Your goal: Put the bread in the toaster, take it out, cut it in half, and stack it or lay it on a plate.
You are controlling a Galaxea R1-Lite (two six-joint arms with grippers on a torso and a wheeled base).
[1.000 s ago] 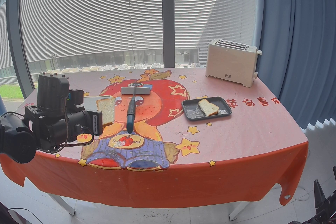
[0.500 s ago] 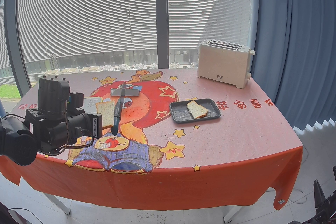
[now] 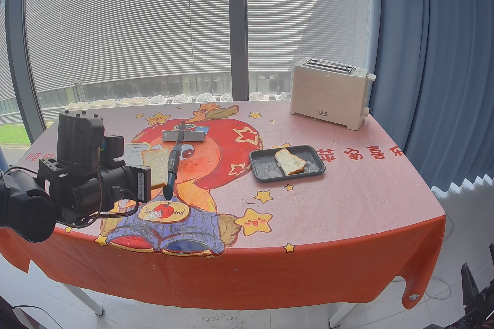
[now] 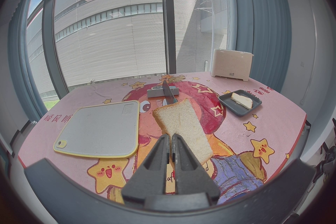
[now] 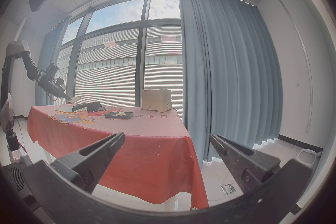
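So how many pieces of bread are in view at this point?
2. One slice is clamped in the left gripper, held above the table near the knife; one smaller piece lies on the dark plate. Anything down inside the toaster slots would be hidden.

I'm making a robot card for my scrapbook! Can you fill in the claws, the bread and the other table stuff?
left claw: shut on a bread slice, held above the table
right claw: open, low beside the table, holding nothing
plate: dark, with one bread piece on it
toaster: far right corner, no bread sticking out
also there: knife leaning on its rest, cutting board
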